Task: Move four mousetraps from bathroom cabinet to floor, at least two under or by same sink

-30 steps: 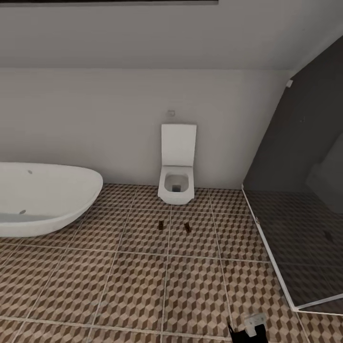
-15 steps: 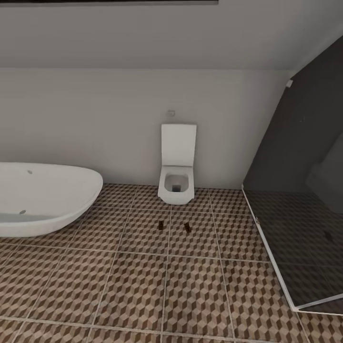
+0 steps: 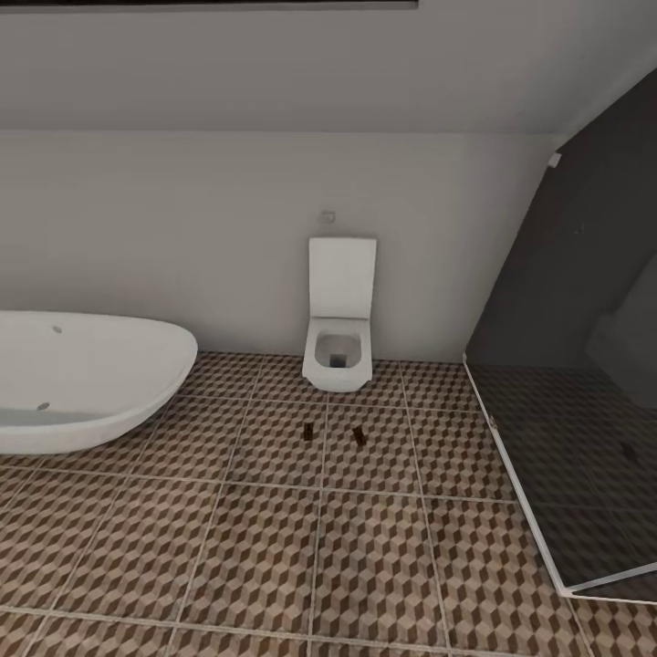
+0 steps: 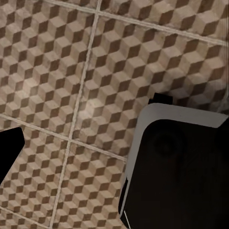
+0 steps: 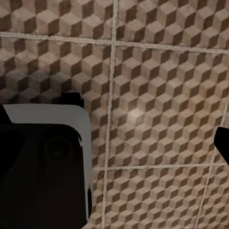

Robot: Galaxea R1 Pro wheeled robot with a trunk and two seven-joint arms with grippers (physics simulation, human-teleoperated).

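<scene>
Across the lower half of the head view, the bathroom floor point(image 3: 274, 547) is spread out in large cube-patterned tiles with pale grout lines. A dark glass shower enclosure point(image 3: 584, 438) is set at about three o'clock, its pale frame meeting the tiles. A white oval bathtub point(image 3: 82, 379) is seen at nine o'clock, cut by the picture's edge. A white square toilet point(image 3: 339, 351) is mounted against the pale wall just above centre, lid raised. Two small dark mousetraps point(image 3: 310, 430) are seen lying flat on the tiles just in front of the toilet, slightly apart, the second one point(image 3: 359, 435) to the right; their details are too small to be made out.

Patterned tiles are shown in both wrist views beside a dark, grey-edged robot part point(image 4: 176, 171). Both pincers are open, and nothing is held in either.
</scene>
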